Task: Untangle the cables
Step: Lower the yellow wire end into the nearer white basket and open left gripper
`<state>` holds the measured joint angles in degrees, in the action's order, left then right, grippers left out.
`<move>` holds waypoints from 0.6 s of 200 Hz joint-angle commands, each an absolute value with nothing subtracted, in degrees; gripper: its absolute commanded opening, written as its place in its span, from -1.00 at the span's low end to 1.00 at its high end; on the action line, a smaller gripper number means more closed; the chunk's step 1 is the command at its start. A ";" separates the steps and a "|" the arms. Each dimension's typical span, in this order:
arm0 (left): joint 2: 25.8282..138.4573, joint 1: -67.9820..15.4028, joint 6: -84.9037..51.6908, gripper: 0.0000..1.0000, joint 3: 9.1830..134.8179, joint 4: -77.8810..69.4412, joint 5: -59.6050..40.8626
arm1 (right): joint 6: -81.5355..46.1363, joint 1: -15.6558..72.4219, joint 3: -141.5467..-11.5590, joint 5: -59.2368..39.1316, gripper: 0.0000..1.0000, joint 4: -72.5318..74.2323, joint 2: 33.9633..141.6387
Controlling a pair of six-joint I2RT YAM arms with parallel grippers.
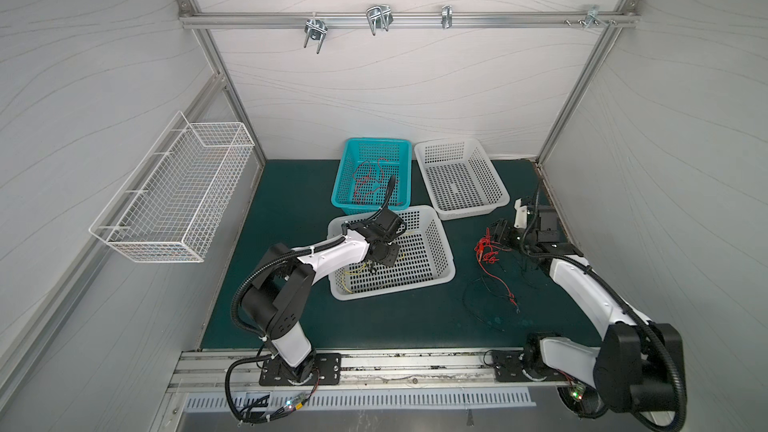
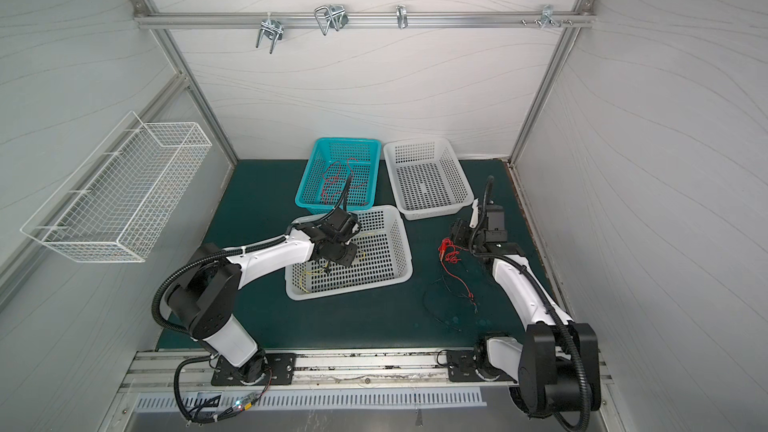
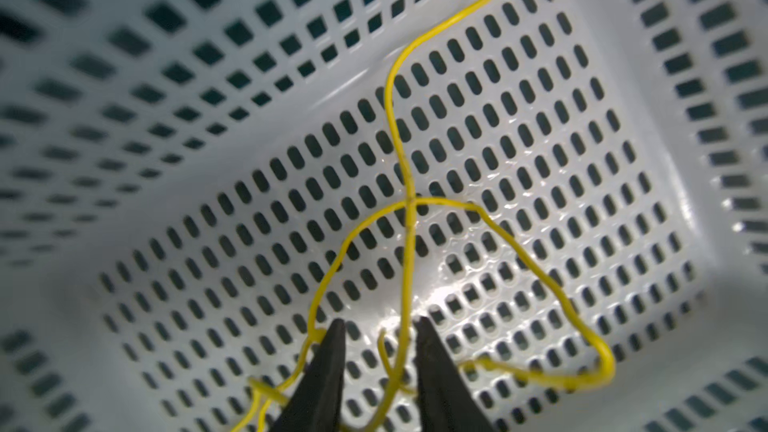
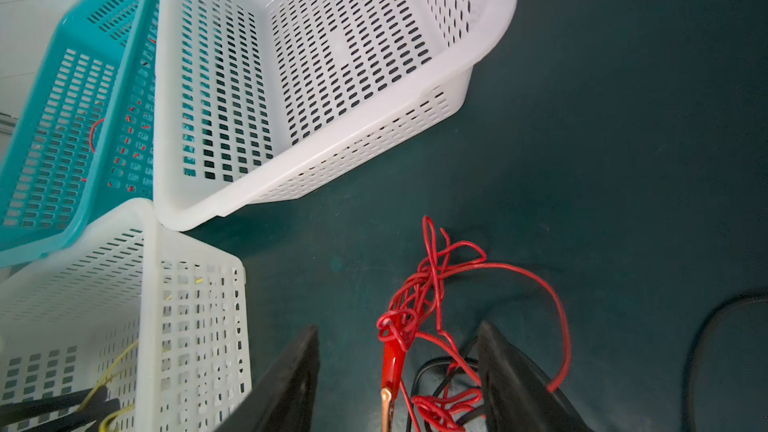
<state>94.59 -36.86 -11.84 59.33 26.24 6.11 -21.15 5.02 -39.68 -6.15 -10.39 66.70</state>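
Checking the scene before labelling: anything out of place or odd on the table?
Yes: a tangle of red cables and a black cable lies knotted and loose on the green mat, beside the open right gripper. No damage or spill is visible.

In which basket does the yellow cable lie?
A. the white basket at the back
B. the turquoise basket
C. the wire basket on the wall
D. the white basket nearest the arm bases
D: the yellow cable lies on the perforated floor of the near white basket.
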 commanded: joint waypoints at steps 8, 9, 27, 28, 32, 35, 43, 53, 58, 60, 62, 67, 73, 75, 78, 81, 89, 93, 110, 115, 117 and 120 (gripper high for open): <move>90.79 -37.00 -12.39 0.23 61.90 24.83 9.17 | -20.39 5.36 -38.70 -4.85 0.23 -10.57 66.96; 90.66 -37.00 -12.35 0.24 61.93 24.81 9.24 | -20.39 5.36 -38.69 -4.84 0.23 -10.56 67.01; 89.55 -36.99 -12.06 0.39 62.62 24.87 9.84 | -20.40 5.34 -38.71 -4.84 0.23 -10.03 67.66; 89.47 -37.00 -12.01 0.39 62.68 24.87 9.89 | -20.40 5.35 -38.69 -4.84 0.23 -10.02 67.71; 89.20 -37.08 -12.00 0.42 62.83 24.92 10.03 | -20.39 5.36 -38.71 -4.92 0.23 -9.94 67.82; 89.01 -37.09 -11.97 0.44 62.91 24.89 9.99 | -20.39 5.36 -38.78 -4.97 0.23 -9.93 67.96; 88.54 -37.09 -11.90 0.49 63.15 24.74 9.93 | -20.31 5.34 -38.93 -5.10 0.23 -9.93 68.31; 87.97 -37.11 -11.85 0.54 63.40 24.67 9.93 | -20.22 5.35 -39.15 -5.09 0.24 -9.93 68.66; 87.78 -37.13 -11.79 0.56 63.54 24.53 10.00 | -20.20 5.32 -39.23 -5.16 0.24 -9.93 68.81; 87.67 -37.21 -11.78 0.57 63.61 24.52 10.08 | -20.17 5.33 -39.23 -5.11 0.24 -9.93 68.88; 87.59 -37.21 -11.78 0.59 63.63 24.48 10.10 | -20.18 5.29 -39.25 -5.15 0.24 -9.93 68.97; 87.42 -37.21 -11.86 0.65 63.83 24.48 10.26 | -20.05 5.34 -39.36 -5.20 0.24 -9.93 69.14; 87.20 -37.35 -11.95 0.74 63.97 24.43 10.45 | -20.04 5.28 -39.45 -5.19 0.24 -9.98 69.25; 87.13 -37.40 -12.00 0.76 64.03 24.39 10.50 | -20.04 5.32 -39.41 -5.19 0.24 -10.01 69.37; 87.06 -37.48 -11.96 0.82 64.15 24.30 10.54 | -19.98 5.36 -39.45 -5.30 0.24 -10.06 69.51; 87.01 -37.58 -11.90 0.92 64.30 24.19 10.50 | -19.96 5.29 -39.57 -5.28 0.24 -10.15 69.64; 86.76 -37.92 -11.66 0.98 64.69 23.96 10.53 | -19.93 5.30 -39.83 -5.38 0.24 -10.47 70.00; 86.68 -38.09 -11.53 0.99 64.97 23.84 10.64 | -19.83 5.36 -40.01 -5.37 0.24 -10.77 70.25; 86.54 -39.40 -10.37 0.99 66.04 22.78 10.83 | -19.76 5.29 -41.07 -5.40 0.25 -12.45 70.88; 86.57 -39.81 -9.94 0.99 66.53 22.45 10.75 | -19.80 5.27 -41.41 -5.45 0.24 -13.15 71.17; 86.57 -39.95 -9.80 0.99 66.64 22.31 10.75 | -19.82 5.27 -41.64 -5.27 0.24 -13.46 71.25; 86.57 -40.17 -9.52 0.99 66.94 22.11 10.77 | -19.80 5.27 -41.84 -5.20 0.24 -13.97 71.32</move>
<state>88.09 -38.44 -11.35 63.13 25.28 9.82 -20.93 5.02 -39.51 -5.80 -10.76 70.30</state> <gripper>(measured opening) 0.993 0.623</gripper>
